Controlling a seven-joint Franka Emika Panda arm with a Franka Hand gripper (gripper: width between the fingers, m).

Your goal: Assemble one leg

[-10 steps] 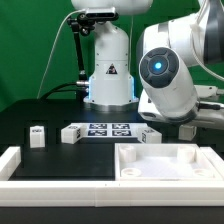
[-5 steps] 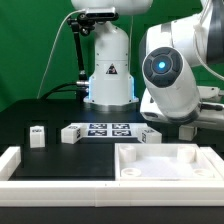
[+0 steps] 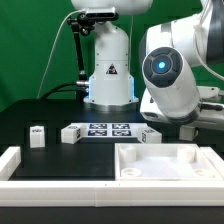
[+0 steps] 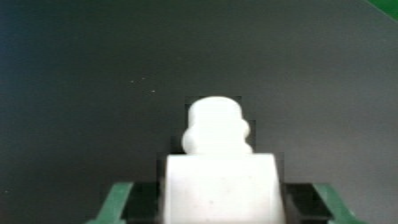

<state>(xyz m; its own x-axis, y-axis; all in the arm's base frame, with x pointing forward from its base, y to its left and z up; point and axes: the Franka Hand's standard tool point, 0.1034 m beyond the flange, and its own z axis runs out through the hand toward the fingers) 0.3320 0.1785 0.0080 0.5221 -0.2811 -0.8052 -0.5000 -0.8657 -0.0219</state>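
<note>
In the wrist view my gripper [image 4: 219, 203] is shut on a white leg [image 4: 217, 150]. The leg's blocky body sits between the green fingers [image 4: 121, 205] and its rounded peg end points away over the black table. In the exterior view the gripper is mostly hidden behind the arm's big white joint [image 3: 165, 75] at the exterior view's right. Three more small white tagged legs stand on the table: one [image 3: 37, 134] at the left, one [image 3: 71, 133] beside the marker board, and one [image 3: 150, 135] close to the arm.
The marker board [image 3: 108, 129] lies flat mid-table in front of the robot base [image 3: 108, 75]. The large white square tray-like piece [image 3: 165, 150] sits front right. A white raised wall [image 3: 20, 160] runs along the front left and front edge.
The arm's big joint has shifted slightly toward the exterior view's right. The legs on the table and the tray have not moved.
</note>
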